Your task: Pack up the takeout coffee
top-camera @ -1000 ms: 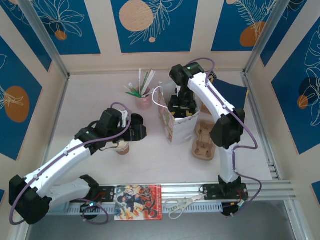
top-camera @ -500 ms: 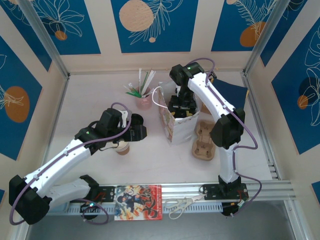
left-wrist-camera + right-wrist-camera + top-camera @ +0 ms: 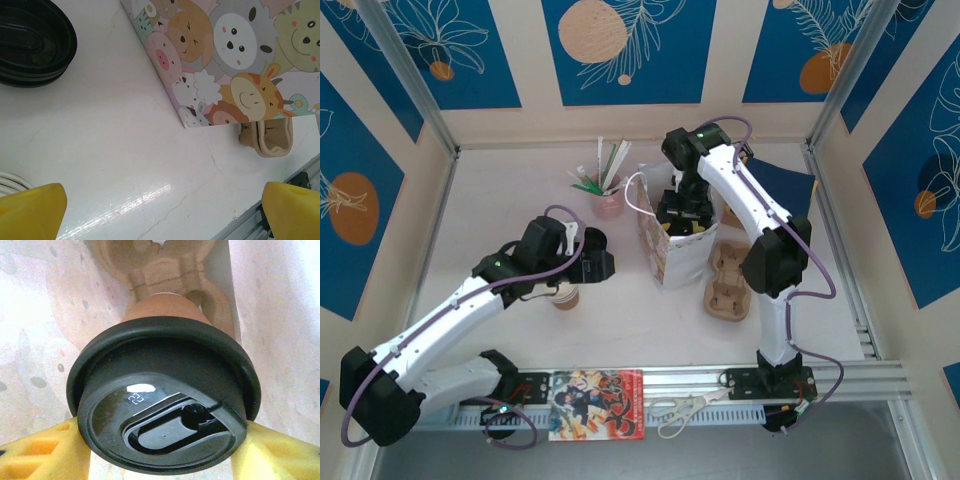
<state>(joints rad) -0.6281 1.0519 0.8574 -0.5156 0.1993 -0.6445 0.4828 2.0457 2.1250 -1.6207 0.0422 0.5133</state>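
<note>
Hardly anything has moved in the last second: both your arms sit where they were.

There is a small stack of unlidded paper cups with a kraft-brown wall and a paler top. It stands upright on the table [image 3: 510, 210], on the near side of the left wrist and partly tucked under it, off to the left of the cartoon-animal bag [image 3: 665, 250]. From overhead it is too small for you to read its rim closely.

Your left gripper [image 3: 160, 210] is spread wide, with one yellow fingertip [image 3: 30, 210] in each lower corner of its wrist view and nothing between them. That view gives you the bag's printed side close up, a stack of black lids [image 3: 30, 45] on the table, and one end of a pulp cup carrier [image 3: 267, 137] past the bag's corner.

Your right gripper [image 3: 160, 450] reaches down into the bag, where its yellow fingertips show from above. The wrist view looks inside: its yellow fingers [image 3: 45, 450] are clamped on either side of your takeout coffee, a lidded cup [image 3: 165, 315], brown under a black sip lid [image 3: 160, 405]. Below that cup is a second pulp carrier [image 3: 155, 265], and you cannot tell whether the cup is seated in it.
</note>
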